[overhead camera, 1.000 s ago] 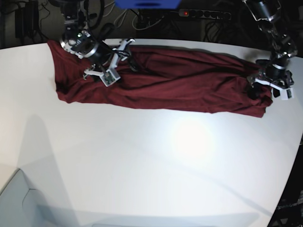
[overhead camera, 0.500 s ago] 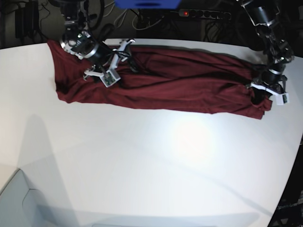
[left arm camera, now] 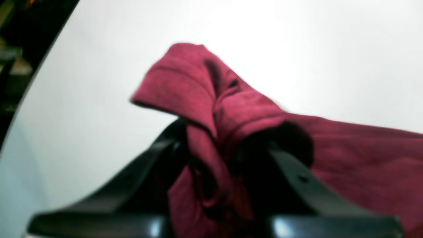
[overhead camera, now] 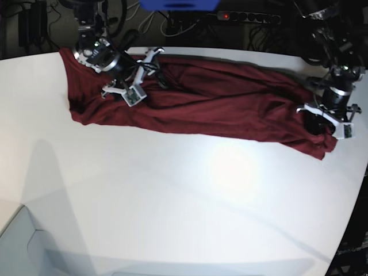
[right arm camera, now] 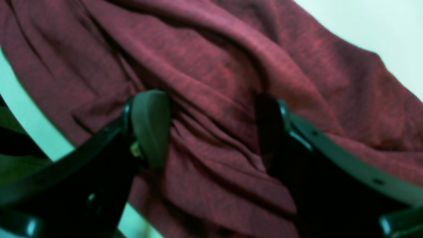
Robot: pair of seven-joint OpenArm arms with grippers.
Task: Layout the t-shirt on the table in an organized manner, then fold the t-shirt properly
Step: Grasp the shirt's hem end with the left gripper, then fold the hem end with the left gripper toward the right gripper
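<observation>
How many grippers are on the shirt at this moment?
2. The left gripper pinches the t-shirt at its end on the base view's right; the right gripper stands open over the cloth at upper left.

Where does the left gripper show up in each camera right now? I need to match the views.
Base: the left gripper sits at the right end of the t-shirt, shut on cloth.
Left wrist: bottom centre, its dark fingers pinching a raised bunch of fabric.
Right wrist: not in it; that is the right gripper, open over the shirt.
Shared landmark: the maroon t-shirt on the white table.
</observation>
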